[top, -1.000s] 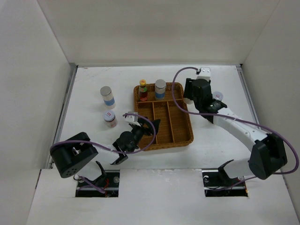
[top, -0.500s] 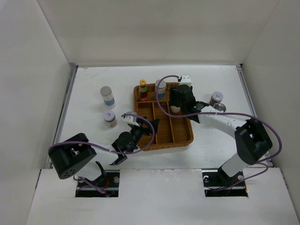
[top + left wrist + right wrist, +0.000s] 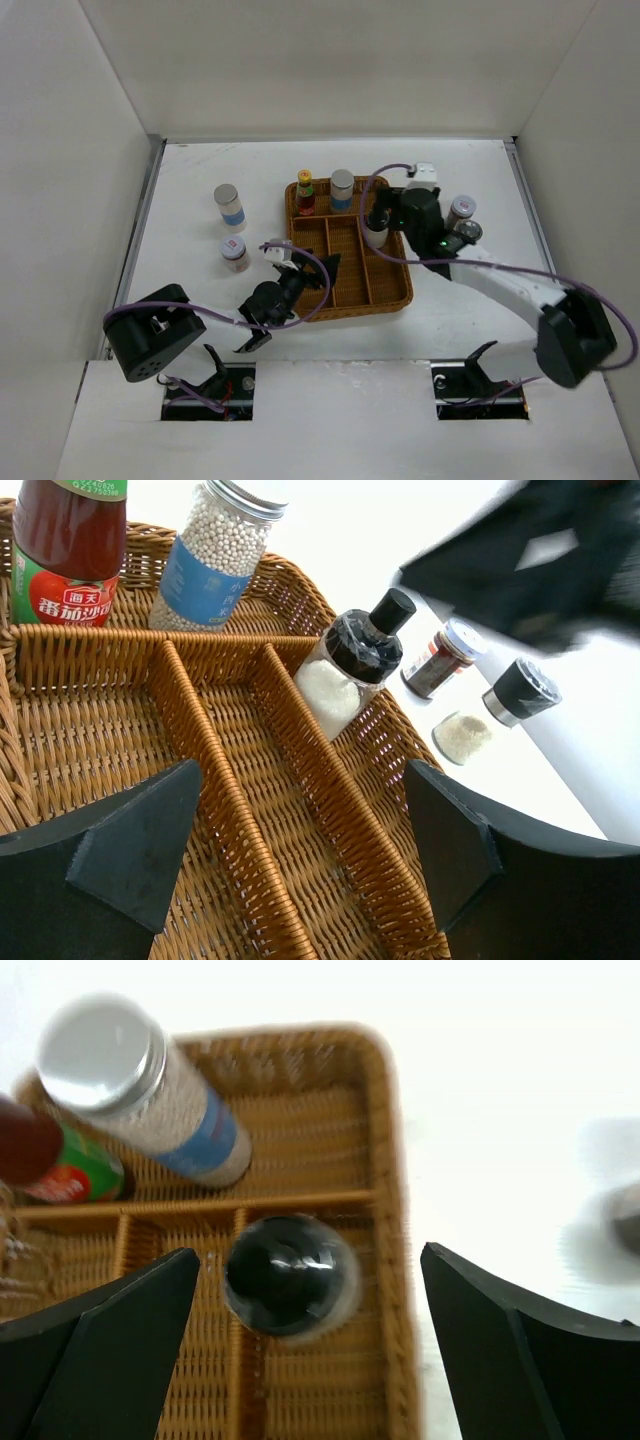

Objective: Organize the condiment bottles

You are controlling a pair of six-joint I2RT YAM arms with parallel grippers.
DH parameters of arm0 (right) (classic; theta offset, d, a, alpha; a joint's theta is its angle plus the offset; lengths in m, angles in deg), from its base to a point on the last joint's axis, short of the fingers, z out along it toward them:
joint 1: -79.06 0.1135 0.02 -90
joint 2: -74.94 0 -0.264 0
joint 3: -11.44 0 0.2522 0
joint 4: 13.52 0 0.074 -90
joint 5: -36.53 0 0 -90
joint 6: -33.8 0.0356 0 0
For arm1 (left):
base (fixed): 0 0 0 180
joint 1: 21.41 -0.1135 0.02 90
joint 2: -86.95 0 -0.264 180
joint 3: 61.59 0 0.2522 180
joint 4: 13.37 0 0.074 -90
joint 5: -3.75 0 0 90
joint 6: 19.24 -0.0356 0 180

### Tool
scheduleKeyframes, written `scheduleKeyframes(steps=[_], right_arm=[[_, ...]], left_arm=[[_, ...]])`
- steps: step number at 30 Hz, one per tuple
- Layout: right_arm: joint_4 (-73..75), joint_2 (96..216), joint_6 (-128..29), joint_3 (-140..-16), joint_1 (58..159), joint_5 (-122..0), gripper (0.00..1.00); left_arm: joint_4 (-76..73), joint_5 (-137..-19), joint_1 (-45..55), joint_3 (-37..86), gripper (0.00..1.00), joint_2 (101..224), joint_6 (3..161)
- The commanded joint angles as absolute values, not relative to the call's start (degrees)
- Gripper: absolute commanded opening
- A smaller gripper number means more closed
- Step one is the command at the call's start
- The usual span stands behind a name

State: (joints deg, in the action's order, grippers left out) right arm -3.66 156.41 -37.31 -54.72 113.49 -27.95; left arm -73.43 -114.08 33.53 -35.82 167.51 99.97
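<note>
black-capped bottle [image 3: 356, 652] now in tray [image 3: 407, 281], right gripper [image 3: 310, 1345] jaws opened

You see a brown wicker divided tray [image 3: 230, 820] holding a red sauce bottle [image 3: 68, 555], a blue-banded bead jar [image 3: 215, 560] and a black-capped bottle [image 3: 355, 660]; a red-marked jar [image 3: 440, 660] and a dark-lidded shaker [image 3: 505, 705] stand just outside.

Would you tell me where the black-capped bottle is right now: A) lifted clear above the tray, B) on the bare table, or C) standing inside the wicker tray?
C: the black-capped bottle stands in the wicker tray's rightmost long compartment, free of the right fingers.
</note>
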Motion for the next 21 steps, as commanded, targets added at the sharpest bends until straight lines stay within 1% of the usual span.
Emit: scheduleKeyframes(steps=[1,6,9,13,18,21], right_arm=[[-6.53,143.62,-36.08,-50.33,109.61,-24.65,1.0],[-0.48,131.3,-34.5,-41.01,101.35,-11.39,1.0],[4.97,129.43,-34.41,-39.5,97.48,-7.51,1.0],[6.13,132.85,-32.83,-38.8,94.4,-8.72,1.0],[0.96,137.69,-32.04,-39.67,90.53,-19.79,1.0],[-1.51,139.27,-31.95,-39.85,89.56,-21.47,1.0]], left_arm=[[-77.39,-114.2,34.09,-35.87,0.82,166.41,100.81],[-76.96,-114.46,34.97,-36.05,0.83,165.44,100.73],[-76.87,-114.46,35.32,-35.96,0.83,165.44,100.81],[-76.78,-114.46,35.59,-35.79,0.83,165.7,100.81],[-76.69,-114.37,35.85,-36.05,0.84,164.82,100.81],[-76.69,-114.46,35.68,-35.79,0.84,165.79,100.81]])
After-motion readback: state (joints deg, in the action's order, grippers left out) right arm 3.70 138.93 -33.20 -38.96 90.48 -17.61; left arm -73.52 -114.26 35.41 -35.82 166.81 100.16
